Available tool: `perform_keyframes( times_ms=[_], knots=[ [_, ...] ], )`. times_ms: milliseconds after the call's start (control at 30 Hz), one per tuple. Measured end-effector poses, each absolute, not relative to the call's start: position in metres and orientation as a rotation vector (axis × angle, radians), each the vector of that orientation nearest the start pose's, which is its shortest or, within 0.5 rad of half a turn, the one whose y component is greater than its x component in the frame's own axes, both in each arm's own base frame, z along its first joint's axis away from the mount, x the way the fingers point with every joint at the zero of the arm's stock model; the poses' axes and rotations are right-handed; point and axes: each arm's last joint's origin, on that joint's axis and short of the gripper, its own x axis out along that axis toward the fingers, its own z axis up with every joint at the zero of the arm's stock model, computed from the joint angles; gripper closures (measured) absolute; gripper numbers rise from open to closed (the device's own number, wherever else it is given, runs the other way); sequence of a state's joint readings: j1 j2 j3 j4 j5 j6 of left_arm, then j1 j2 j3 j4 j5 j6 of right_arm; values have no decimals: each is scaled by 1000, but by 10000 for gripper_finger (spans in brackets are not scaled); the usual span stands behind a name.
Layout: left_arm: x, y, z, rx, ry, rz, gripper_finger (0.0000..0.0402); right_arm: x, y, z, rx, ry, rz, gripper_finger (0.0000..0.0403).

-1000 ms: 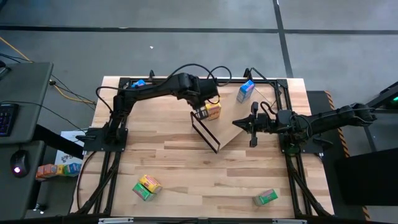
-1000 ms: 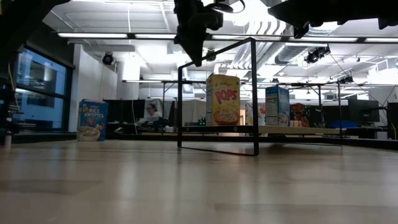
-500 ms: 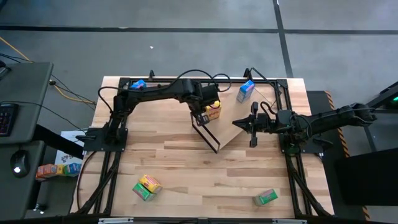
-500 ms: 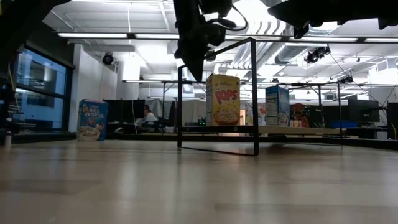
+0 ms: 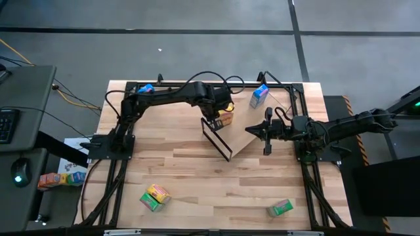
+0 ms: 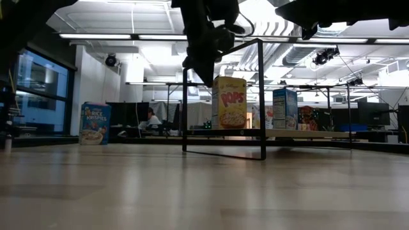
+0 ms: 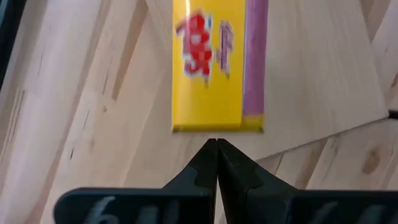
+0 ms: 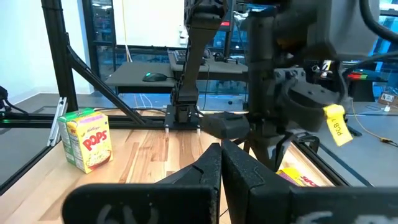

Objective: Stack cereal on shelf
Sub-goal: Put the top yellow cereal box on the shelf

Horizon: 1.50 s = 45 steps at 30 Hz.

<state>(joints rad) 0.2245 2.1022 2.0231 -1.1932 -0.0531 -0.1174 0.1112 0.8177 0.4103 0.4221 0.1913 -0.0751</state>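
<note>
**Left arm drifts right over the Pops box**

Since the earlier frame our left end effector has shifted toward the shelf's black frame, fingers pressed together, empty. The yellow Pops cereal box stands on the shelf just beyond it. Spare boxes lie near the table front. Our right end effector waits closed over the shelf. We should lower beside the box and nudge it farther onto the shelf.
</note>
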Motion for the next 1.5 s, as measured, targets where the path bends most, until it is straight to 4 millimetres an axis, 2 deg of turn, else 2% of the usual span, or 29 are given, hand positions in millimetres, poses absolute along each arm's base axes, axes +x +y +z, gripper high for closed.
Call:
perform_keyframes(
  times_ms=[333, 533, 867, 1500],
  knots=[
    [432, 102, 259, -203, 1261, 286, 401, 184, 15, 256, -73, -15, -81, 403],
    [437, 102, 258, -207, 1225, 250, 401, 184, 15, 256, -72, -17, -81, 403],
    [445, 103, 259, -200, 1152, 192, 401, 184, 15, 256, -73, -17, -81, 403],
    [456, 118, 266, -122, 994, 176, 401, 184, 15, 256, -75, -18, -81, 403]
  ],
)
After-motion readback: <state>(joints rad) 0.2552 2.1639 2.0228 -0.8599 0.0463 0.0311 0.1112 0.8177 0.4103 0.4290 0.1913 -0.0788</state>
